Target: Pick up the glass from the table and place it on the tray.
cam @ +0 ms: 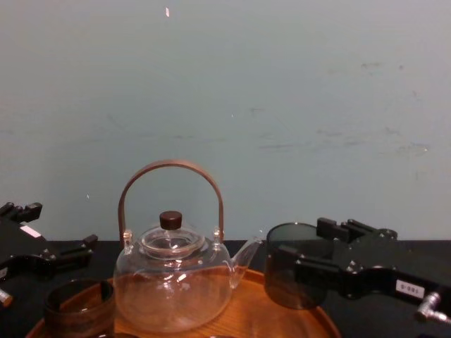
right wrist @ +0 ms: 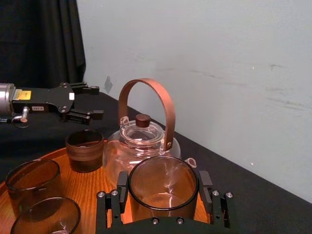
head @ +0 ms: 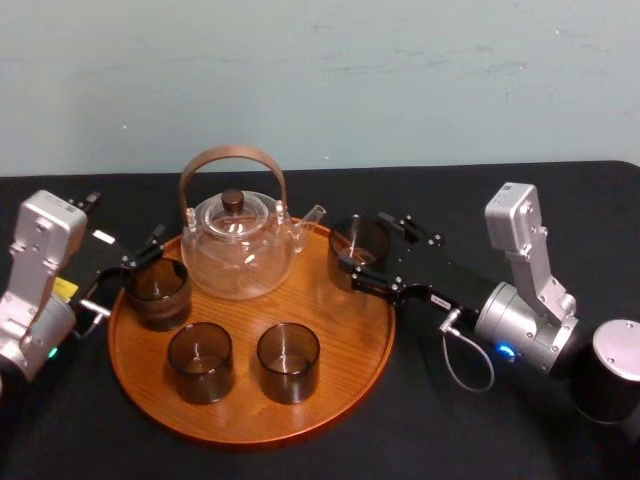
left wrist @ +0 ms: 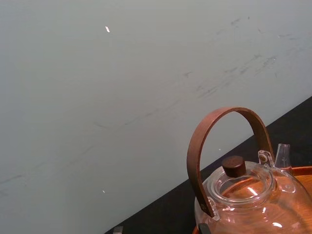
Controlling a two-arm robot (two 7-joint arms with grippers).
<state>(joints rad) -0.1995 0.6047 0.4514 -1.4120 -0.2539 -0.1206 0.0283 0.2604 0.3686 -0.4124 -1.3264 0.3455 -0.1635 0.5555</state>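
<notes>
A smoky clear glass [head: 360, 240] sits between the fingers of my right gripper [head: 362, 242], over the right rim of the round orange-brown wooden tray [head: 340, 370]. In the right wrist view both fingers [right wrist: 122, 187] press the sides of the glass [right wrist: 163, 183], so the gripper [right wrist: 163, 195] is shut on it. From the chest view the glass [cam: 289, 274] hangs at the tray's [cam: 268, 310] right edge; whether its base touches the wood I cannot tell. My left gripper [head: 135, 255] stands open at the tray's left rim, just behind another glass [head: 158, 290], holding nothing.
A clear glass teapot [head: 238, 245] with a brown hoop handle stands at the back of the tray. Two more dark glasses [head: 200, 360] [head: 288, 360] stand at its front. A dark cylinder with a silver top [head: 615, 370] at the table's far right is part of my right arm. The black cloth runs back to a pale wall.
</notes>
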